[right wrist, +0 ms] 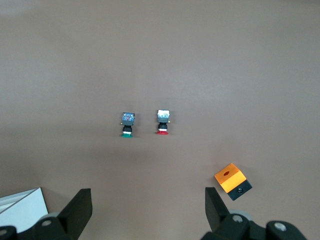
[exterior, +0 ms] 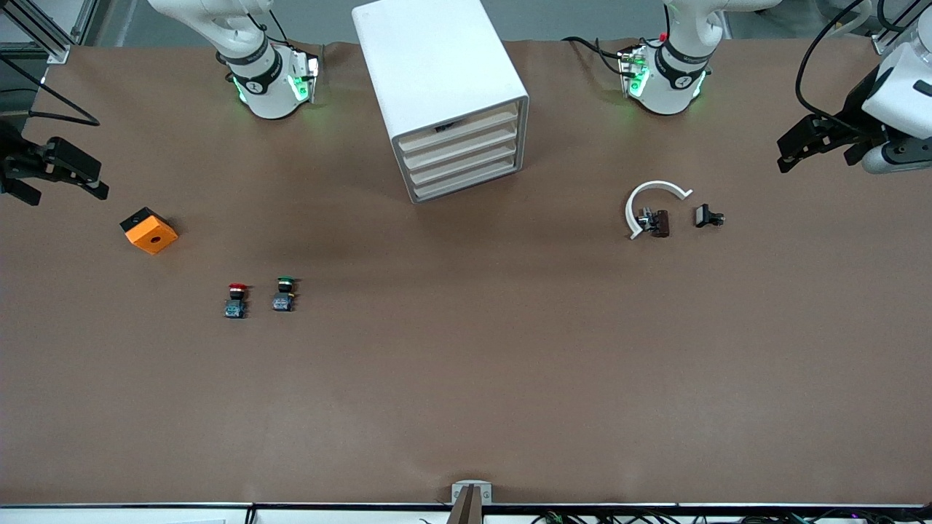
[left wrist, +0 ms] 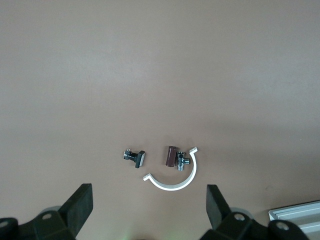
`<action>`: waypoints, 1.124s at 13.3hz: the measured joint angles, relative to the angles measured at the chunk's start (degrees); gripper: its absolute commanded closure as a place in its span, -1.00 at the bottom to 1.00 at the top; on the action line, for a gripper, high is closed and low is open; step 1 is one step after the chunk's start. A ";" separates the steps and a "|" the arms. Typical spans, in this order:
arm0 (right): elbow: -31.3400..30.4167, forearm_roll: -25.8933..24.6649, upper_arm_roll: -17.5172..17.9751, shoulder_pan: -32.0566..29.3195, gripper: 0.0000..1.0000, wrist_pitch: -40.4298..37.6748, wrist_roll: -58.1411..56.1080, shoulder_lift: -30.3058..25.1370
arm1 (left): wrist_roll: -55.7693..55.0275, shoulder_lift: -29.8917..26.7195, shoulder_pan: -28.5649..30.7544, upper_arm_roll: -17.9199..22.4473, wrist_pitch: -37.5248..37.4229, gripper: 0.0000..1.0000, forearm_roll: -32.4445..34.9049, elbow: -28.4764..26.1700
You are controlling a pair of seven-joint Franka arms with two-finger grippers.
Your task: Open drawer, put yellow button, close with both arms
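The white cabinet stands between the two arm bases, its four drawer fronts facing the front camera. The drawer is the highest of them and sits pushed in like the others. The yellow button is on the table. My left gripper hangs open over the table edge at the left arm's end, and in the left wrist view its fingers have nothing between them. My right gripper waits open at the right arm's end, and the right wrist view shows only bare table between its fingers.
A red-capped button and a green-capped button stand side by side toward the right arm's end. The yellow button lies near the right gripper. A white C-shaped ring, a brown part and a small black part lie toward the left arm's end.
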 measured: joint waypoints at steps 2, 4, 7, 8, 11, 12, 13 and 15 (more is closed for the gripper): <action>0.00 0.00 -0.14 -0.01 -1.00 -0.10 0.02 0.00 | 0.11 0.16 1.02 -0.94 -0.40 -1.00 0.00 -0.23; 0.00 0.00 -0.24 -0.02 -1.00 -0.22 0.03 0.00 | 0.11 0.17 3.11 -3.83 -0.50 -1.00 0.00 -0.39; 0.00 0.00 -0.29 -0.02 -1.00 -0.25 0.04 0.00 | 0.09 0.18 3.56 -4.82 -0.34 -1.00 0.00 -0.47; 0.00 0.00 -0.29 -0.02 -1.00 -0.25 0.04 0.00 | 0.09 0.24 3.85 -4.80 -0.30 -1.00 0.00 -0.49; 0.00 0.01 -0.29 -0.02 -1.00 -0.25 0.04 0.00 | 0.12 0.98 4.37 -4.75 0.19 -1.00 0.00 -0.18; 0.00 0.01 -0.29 -0.02 -1.00 -0.26 0.04 0.00 | 0.12 1.37 4.46 -4.74 0.21 -1.00 0.00 0.25; 0.00 0.01 -0.29 -0.02 -1.00 -0.27 0.04 0.00 | 0.12 1.66 4.50 -4.73 0.21 -1.00 0.00 0.72; 0.00 0.01 -0.29 -0.02 -1.00 -0.29 0.04 0.00 | 0.12 2.01 4.53 -4.72 0.21 -1.00 0.00 1.24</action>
